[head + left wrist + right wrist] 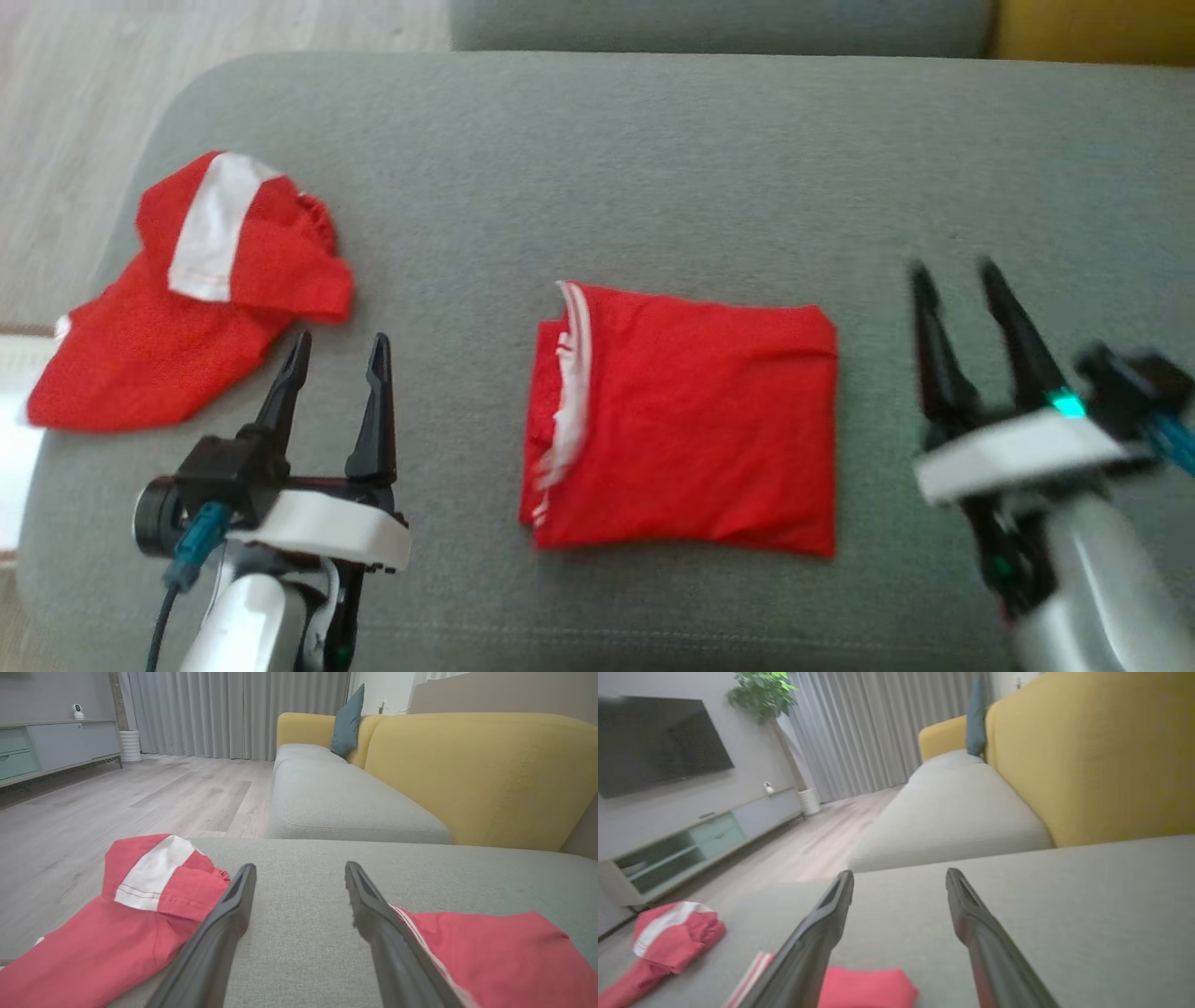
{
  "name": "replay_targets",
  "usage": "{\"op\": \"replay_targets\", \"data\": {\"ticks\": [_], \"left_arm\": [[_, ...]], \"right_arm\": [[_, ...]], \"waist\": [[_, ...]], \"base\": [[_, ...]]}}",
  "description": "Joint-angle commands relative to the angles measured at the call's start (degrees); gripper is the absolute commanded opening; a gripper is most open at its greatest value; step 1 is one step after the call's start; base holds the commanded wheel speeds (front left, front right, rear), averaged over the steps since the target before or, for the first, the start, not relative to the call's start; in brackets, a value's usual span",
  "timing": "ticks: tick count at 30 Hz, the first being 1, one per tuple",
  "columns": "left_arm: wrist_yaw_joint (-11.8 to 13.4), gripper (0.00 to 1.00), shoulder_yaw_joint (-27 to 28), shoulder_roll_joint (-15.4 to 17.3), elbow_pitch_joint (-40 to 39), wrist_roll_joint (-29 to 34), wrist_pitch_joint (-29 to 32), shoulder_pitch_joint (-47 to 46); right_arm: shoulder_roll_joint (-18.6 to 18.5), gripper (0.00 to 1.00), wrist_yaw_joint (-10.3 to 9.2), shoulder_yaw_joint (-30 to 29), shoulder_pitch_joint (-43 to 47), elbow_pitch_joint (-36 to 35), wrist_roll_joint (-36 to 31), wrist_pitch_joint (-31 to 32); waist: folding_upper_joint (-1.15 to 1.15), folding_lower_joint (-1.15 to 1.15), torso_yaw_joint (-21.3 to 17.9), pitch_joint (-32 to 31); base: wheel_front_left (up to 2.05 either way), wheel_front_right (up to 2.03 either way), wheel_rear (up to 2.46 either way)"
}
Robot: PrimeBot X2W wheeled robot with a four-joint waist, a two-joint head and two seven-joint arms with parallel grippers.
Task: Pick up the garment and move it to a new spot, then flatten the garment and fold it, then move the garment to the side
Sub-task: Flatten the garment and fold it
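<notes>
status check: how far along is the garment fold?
Done: the garment lies folded in a neat rectangle mid-cushion. In hand: nothing; the left gripper and right gripper are open and empty, one on each side of it. Left: moving it to the side. A crumpled garment sits at the cushion's left end.

Grey seat cushion: fabric-covered, with rounded corners. Two items were recorded on it.
Folded red garment: laid flat near the middle, folded to a rough rectangle, with white trim shown along its left edge.
Second red garment: left crumpled at the left end, a white panel turned up, well apart from the first.
</notes>
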Motion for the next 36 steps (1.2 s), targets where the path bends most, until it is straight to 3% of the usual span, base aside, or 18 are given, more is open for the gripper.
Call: {"op": "replay_targets", "data": {"ticks": [1, 3, 6, 14, 36], "left_arm": [[0.38, 1.0, 2.43, 1.21, -2.05, 0.43, -0.7, -1.33], [0.56, 1.0, 2.81, 1.57, -2.06, 0.33, -0.7, -0.74], [0.76, 1.0, 3.19, 1.97, -2.16, 0.2, -0.7, 0.03], [1.54, 1.0, 3.6, 3.04, -2.36, 0.04, -0.53, 3.02], [3.57, 1.0, 3.04, 4.82, -5.32, -0.06, 2.03, 8.69]], "right_arm": [[0.02, 1.0, 0.22, 0.91, -0.15, -2.44, -0.7, 0.3], [0.29, 1.0, 0.22, -4.18, 5.19, -7.54, -4.1, 3.09], [0.27, 1.0, 0.22, -7.41, 9.84, -12.28, -6.63, 5.57], [0.19, 1.0, 0.22, -9.91, 18.34, -20.98, -9.52, 10.77], [0.3, 1.0, 0.22, -8.12, 22.28, -23.29, -8.62, 12.91]], "waist": [[0.0, 0.0, -0.87, -0.47], [0.0, 0.0, -2.12, -1.01], [0.0, 0.0, -3.13, -1.61], [0.0, 0.0, -4.93, -4.13], [0.0, 0.0, -4.47, -8.25]], "base": [[0.0, 0.0, 0.0], [0.0, 0.0, 0.0], [0.0, 0.0, 0.0], [0.0, 0.0, 0.0], [0.0, 0.0, 0.0]]}}
